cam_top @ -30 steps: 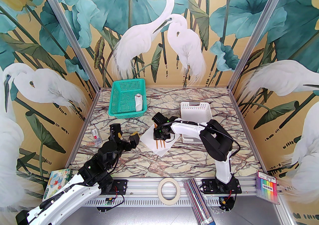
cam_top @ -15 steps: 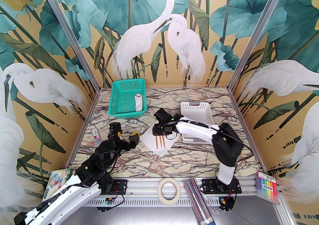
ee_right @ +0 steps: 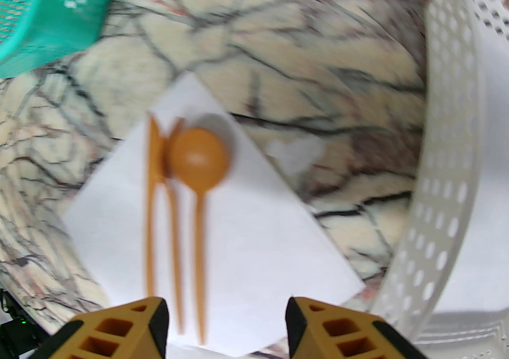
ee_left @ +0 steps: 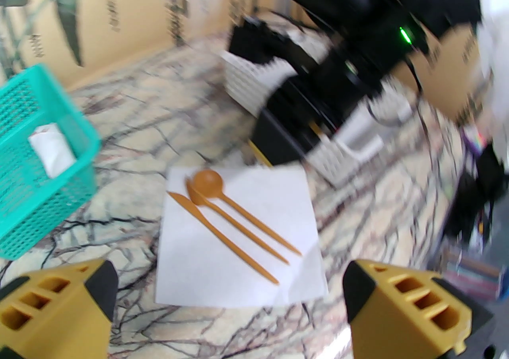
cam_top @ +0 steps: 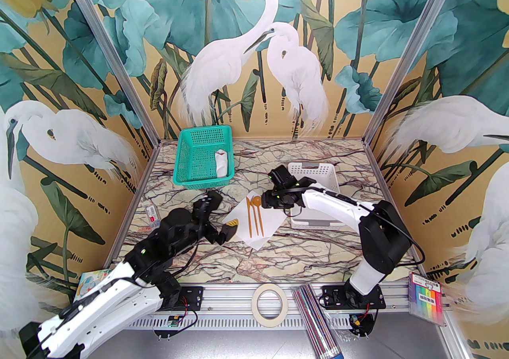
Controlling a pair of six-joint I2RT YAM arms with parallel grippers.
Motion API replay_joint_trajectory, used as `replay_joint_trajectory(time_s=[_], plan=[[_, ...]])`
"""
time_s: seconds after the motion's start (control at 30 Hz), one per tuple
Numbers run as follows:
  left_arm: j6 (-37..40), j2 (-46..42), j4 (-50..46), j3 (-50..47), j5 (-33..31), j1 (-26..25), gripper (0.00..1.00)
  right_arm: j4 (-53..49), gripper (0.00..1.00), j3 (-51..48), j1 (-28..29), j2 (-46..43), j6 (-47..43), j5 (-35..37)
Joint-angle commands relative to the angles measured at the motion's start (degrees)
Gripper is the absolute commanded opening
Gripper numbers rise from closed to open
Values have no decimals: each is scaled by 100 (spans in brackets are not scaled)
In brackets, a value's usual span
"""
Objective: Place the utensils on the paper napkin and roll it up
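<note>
The white paper napkin [cam_top: 271, 221] lies flat in the middle of the table, one corner pointing away. On it lie the three orange-brown utensils [cam_top: 254, 217] side by side: knife [ee_right: 151, 190], fork [ee_right: 173, 210] and round-bowled spoon [ee_right: 197, 158]. My right gripper [cam_top: 272, 203] hovers over the napkin's far right corner, open, nothing between its fingers [ee_right: 131, 329]. My left gripper [cam_top: 221, 212] stands wide open at the napkin's left edge. In the left wrist view its gripper [ee_left: 228, 282] faces the napkin [ee_left: 206, 270] and the spoon [ee_left: 207, 181].
A teal basket [cam_top: 199, 142] at the back left holds a white rolled bundle [cam_top: 222, 164]. A white perforated basket [cam_top: 312, 168] stands right of the napkin, close behind my right arm. A small packet [cam_top: 153, 219] lies at the table's left edge; a tape roll [cam_top: 269, 303] sits on the front rail.
My right gripper has opened and drawn back a little to the right, uncovering the heads of the utensils on the napkin. My left arm has swung right, up to the napkin's left edge.
</note>
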Motion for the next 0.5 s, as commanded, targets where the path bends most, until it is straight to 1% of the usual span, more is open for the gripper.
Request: replay_joint_trajectory(time_s=[0.0,0.07,0.2,0.3,0.47], plan=[[720,310,-715,214,436,-64,98,-149,56,-134,-145,-90,-227,154],[831,556,-838,260,199,-188,97,-189,56,-219,-245,-103,-289,205],[947,1158,-1082,432,-467,-708,95,-327,56,-325,-411,-168,-430,467],[954,1521,-974,447,-611,-1002,92,-342,56,-445,-580,-264,-520,592],[1043,1868,-455,323,-693,-1390,88,-287,56,-664,-949,-410,-661,610]])
